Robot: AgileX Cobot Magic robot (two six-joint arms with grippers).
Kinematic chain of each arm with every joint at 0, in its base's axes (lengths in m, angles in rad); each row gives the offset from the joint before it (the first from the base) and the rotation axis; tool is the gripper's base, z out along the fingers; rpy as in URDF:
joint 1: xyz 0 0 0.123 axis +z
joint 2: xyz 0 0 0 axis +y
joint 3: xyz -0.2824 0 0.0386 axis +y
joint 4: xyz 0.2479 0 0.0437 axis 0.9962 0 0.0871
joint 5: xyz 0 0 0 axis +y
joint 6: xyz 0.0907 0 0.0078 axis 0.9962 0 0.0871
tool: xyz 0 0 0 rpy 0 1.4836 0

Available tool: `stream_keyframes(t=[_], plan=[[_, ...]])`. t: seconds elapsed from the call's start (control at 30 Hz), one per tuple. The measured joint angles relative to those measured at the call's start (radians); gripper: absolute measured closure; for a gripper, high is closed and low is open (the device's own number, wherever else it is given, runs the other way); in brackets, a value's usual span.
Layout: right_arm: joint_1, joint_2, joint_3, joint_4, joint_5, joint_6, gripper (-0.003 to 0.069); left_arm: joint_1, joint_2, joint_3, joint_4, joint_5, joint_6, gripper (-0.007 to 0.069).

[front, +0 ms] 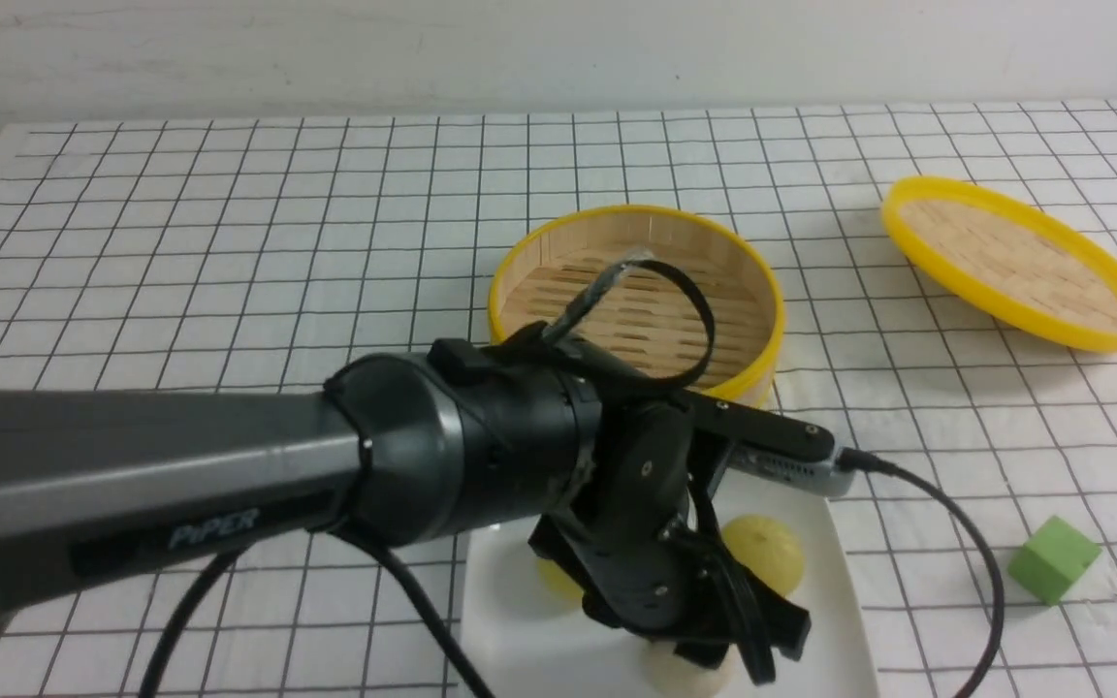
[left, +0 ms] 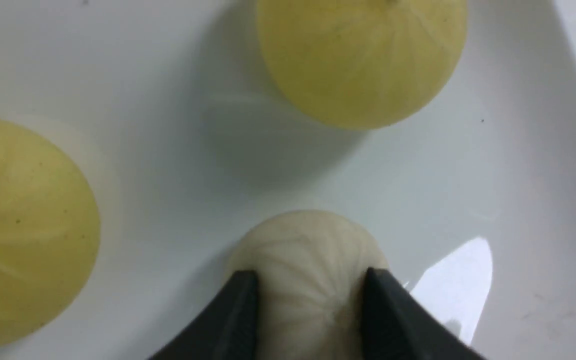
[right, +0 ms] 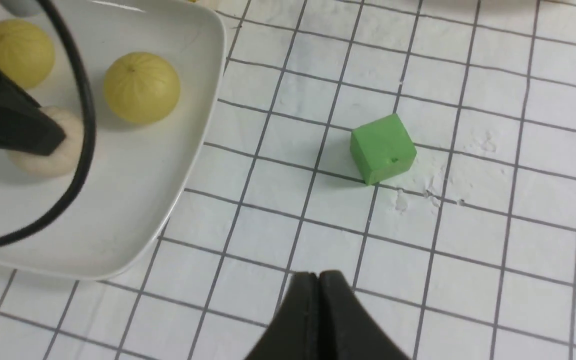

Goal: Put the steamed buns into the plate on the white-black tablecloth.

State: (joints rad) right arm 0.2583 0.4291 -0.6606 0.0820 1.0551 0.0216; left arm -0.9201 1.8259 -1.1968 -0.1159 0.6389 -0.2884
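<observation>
The white plate [front: 520,640] lies on the white-black tablecloth [front: 229,242] at the front centre. Two pale yellow-green steamed buns [front: 772,548] [front: 554,577] sit in it; the left arm partly hides one. My left gripper [front: 714,659] is down in the plate, half open around the beige-white bun [left: 308,250], its fingers [left: 238,315] on both sides. The bun's base seems to rest on the plate [left: 168,150]. My right gripper [right: 318,280] is shut and empty above the cloth, beside the plate [right: 118,200], and is out of the front view.
The round yellow-rimmed bamboo steamer [front: 520,271] stands empty behind the plate. Its yellow-rimmed lid [front: 1014,262] lies tilted at the back right. A green cube [front: 1053,560] sits on the cloth right of the plate. The left arm's cable [front: 966,543] loops over the plate's right edge.
</observation>
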Motion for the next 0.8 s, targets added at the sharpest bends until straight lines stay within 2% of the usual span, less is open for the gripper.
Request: stream_keyframes(t=[0.17, 0.33, 0.43, 0.53, 0.7, 0.8], plan=[[0.0, -0.257, -0.007, -0.036, 0.029, 0.068, 0.0674, -0.001, -0.026, -0.04, 0.032, 0.053, -0.003, 0.0202], [0.0, -0.438, 0.1, -0.068, -0.159, 0.073, 0.0673, -0.001, -0.081, -0.076, 0.097, 0.103, -0.004, 0.0211], [0.0, -0.447, 0.212, -0.064, -0.317, 0.072, 0.0673, -0.003, -0.121, -0.081, 0.144, 0.116, -0.007, 0.027], [0.0, -0.431, 0.276, -0.044, -0.406, 0.072, 0.0673, -0.002, -0.145, -0.081, 0.164, 0.122, -0.017, 0.0395], [0.0, -0.428, 0.3, -0.038, -0.452, 0.071, 0.067, -0.002, -0.149, -0.081, 0.171, 0.122, -0.017, 0.058], [0.0, -0.428, 0.3, -0.038, -0.454, 0.071, 0.0668, -0.002, -0.15, -0.081, 0.178, 0.122, -0.017, 0.0622]])
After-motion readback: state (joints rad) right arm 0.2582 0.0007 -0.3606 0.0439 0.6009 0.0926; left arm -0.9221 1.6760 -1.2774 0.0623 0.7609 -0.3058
